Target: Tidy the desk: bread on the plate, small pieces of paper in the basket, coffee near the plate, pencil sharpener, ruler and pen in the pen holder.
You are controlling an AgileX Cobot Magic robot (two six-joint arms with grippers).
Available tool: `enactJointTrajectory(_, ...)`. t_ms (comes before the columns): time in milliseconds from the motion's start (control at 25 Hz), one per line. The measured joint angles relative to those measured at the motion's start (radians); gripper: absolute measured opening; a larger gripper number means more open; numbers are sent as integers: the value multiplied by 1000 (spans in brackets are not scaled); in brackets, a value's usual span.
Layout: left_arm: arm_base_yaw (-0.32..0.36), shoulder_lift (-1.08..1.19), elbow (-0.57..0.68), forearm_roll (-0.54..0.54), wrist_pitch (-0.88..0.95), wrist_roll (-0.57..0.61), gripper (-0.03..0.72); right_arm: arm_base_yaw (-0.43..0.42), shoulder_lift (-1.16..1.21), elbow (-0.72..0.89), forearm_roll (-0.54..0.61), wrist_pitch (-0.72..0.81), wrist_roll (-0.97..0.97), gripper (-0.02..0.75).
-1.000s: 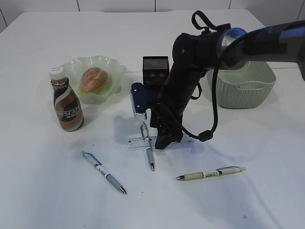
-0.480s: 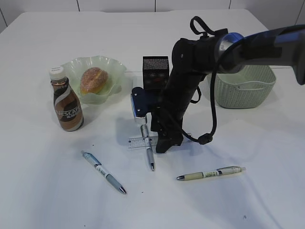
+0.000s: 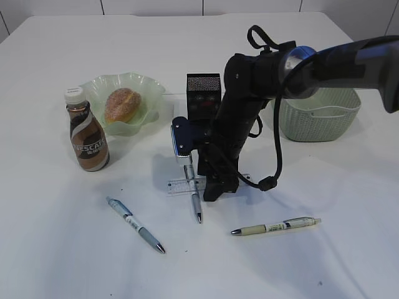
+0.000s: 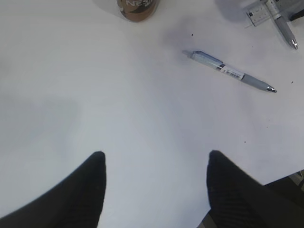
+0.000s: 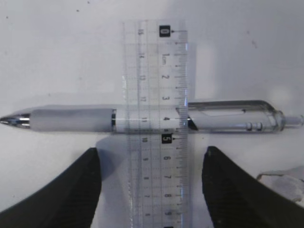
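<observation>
right wrist view showed me my right gripper (image 5: 151, 190) gaping wide astride the clear ruler (image 5: 154, 123), which lay across a grey-grip pen (image 5: 71, 119), nothing held.

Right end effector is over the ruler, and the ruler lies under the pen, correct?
Not quite. The right end effector is over the ruler, but the ruler lies on top of the pen, crossing it. The right wrist view shows the pen's barrel through the clear plastic.
</observation>
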Motion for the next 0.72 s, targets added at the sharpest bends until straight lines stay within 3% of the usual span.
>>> enactJointTrajectory(720,0,0,0,0,2,0,466,0,0,0,8,0,0,519)
